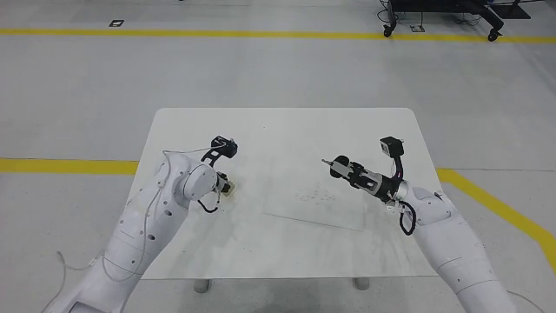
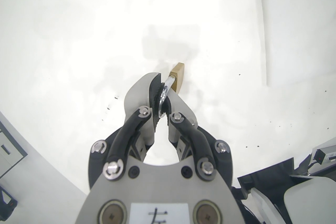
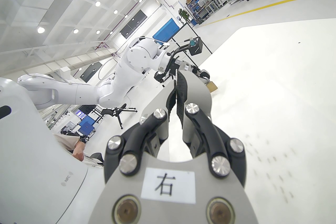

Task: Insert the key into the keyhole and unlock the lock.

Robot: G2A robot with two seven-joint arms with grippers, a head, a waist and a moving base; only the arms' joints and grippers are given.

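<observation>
**Ready for insertion**

The small brass padlock [image 2: 178, 76], left of centre in the top view, is clamped by its steel shackle [image 2: 168, 83] in the left end effector [image 2: 163, 88]. It looks rigid, dense and apt to pivot unless gripped nearer the body. The right end effector [image 1: 337, 166], pinched shut, apparently holds the thin metal key [image 1: 325, 163].

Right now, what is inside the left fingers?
The lock's silver loop is pinched between the left fingers, its brass body sticking out past them. The fingers cover the rest of the loop, and the keyhole is hidden.

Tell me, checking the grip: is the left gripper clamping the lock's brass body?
No, the left gripper clamps the silver shackle; the brass body juts free.
</observation>
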